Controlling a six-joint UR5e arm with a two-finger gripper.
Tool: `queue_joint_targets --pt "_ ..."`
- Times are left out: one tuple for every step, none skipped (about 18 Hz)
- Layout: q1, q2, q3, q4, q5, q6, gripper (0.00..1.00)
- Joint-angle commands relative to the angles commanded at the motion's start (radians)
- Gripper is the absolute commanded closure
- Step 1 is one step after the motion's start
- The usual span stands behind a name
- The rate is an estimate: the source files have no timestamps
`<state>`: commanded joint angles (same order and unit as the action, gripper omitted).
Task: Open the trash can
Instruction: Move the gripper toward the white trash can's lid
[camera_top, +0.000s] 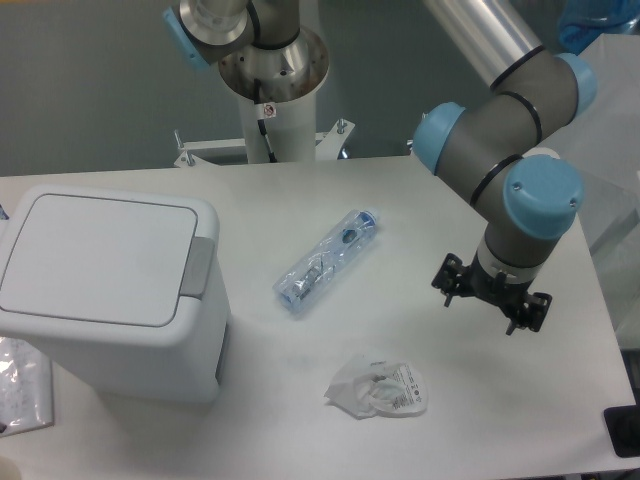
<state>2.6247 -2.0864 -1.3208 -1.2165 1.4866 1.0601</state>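
The white surface (450, 400) carries a white trash can (110, 290) with its lid down, far across from the fingers (447, 290). A flattened clear bottle (327, 262) lies between them, nearer the fingers. A crumpled white wrapper (378, 386) lies below the fingers, toward the bin.

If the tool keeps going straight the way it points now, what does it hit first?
The tool points down, so it would likely meet the bare table just below it. The crumpled wrapper and trash can lie off to the side; depth is uncertain.
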Motion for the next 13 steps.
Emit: queue_joint_targets --pt "-0.003 0.006 0.003 0.0 -0.008 -0.015 0.0" --pt "-0.006 0.008 0.008 0.0 -0.022 -0.037 0.0" --pt "-0.006 0.011 0.015 0.003 -0.046 -0.066 0.0" --pt "-0.008 0.018 0.024 0.012 -0.07 -0.095 0.0" --pt "-0.008 0.02 0.028 0.027 -0.089 -0.118 0.0" --pt "-0.015 0.022 0.032 0.047 -0.107 -0.147 0.0" --pt "-0.026 0.02 0.037 0.073 -0.126 -0.193 0.0" --pt "-0.028 0.02 0.037 0.093 -0.132 -0.236 0.0" --pt "-0.034 0.022 0.037 0.109 -0.144 -0.271 0.0" --pt "-0.046 0.025 0.04 0.117 -0.17 -0.303 0.0" --pt "-0.052 0.034 0.041 0.118 -0.199 -0.331 0.0" --pt "-0.054 0.055 0.043 0.118 -0.233 -0.357 0.0" --pt "-0.057 0.066 0.043 0.118 -0.271 -0.383 0.0"
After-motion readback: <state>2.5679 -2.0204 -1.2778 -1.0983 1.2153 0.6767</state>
